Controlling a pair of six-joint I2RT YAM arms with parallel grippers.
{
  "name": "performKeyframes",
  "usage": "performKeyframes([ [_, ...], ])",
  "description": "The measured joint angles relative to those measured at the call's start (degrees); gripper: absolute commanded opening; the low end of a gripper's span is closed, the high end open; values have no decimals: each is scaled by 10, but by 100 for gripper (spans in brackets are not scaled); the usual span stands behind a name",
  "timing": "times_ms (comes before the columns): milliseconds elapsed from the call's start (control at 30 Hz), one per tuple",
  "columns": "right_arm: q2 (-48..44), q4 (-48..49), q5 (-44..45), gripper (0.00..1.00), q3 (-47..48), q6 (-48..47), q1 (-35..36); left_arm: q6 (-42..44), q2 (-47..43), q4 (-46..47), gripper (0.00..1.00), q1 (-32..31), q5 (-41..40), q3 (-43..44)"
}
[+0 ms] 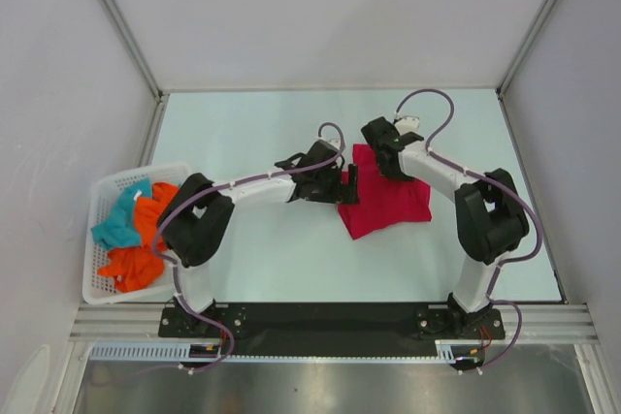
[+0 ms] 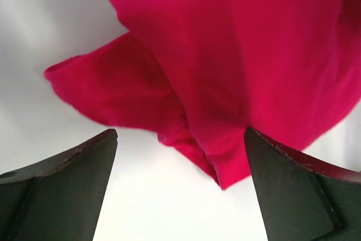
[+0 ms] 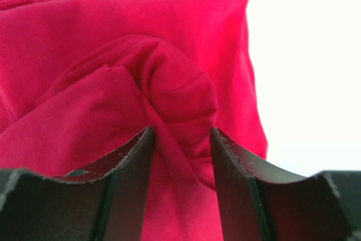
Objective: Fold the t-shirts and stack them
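One crumpled t-shirt (image 1: 386, 203) lies right of centre on the table (image 1: 252, 133), where your right gripper (image 3: 180, 134) hovers part open over the cloth and your left gripper (image 2: 180, 139) hovers at the cloth's left edge, jaws spread apart.

The t-shirt (image 1: 383, 203) is soft matt cloth; the fingers (image 3: 124, 196) are matt black plastic with scuffed edges.

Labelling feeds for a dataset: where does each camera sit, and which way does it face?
Top external: above, behind the bases, looking down on table, both arms, t-shirt.
Left wrist: on left arm, looks past open left gripper at t-shirt.
Right wrist: on right arm, shows right gripper part open over t-shirt.
All three share the t-shirt.
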Motion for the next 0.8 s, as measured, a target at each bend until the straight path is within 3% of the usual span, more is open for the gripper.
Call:
performKeyframes([
  [333,-31,-9,9,50,-26,-1,-17,-3,89,30,100,1,35,62],
  [800,0,20,-1,50,-54,1,-25,-2,106,26,100,2,46,89],
])
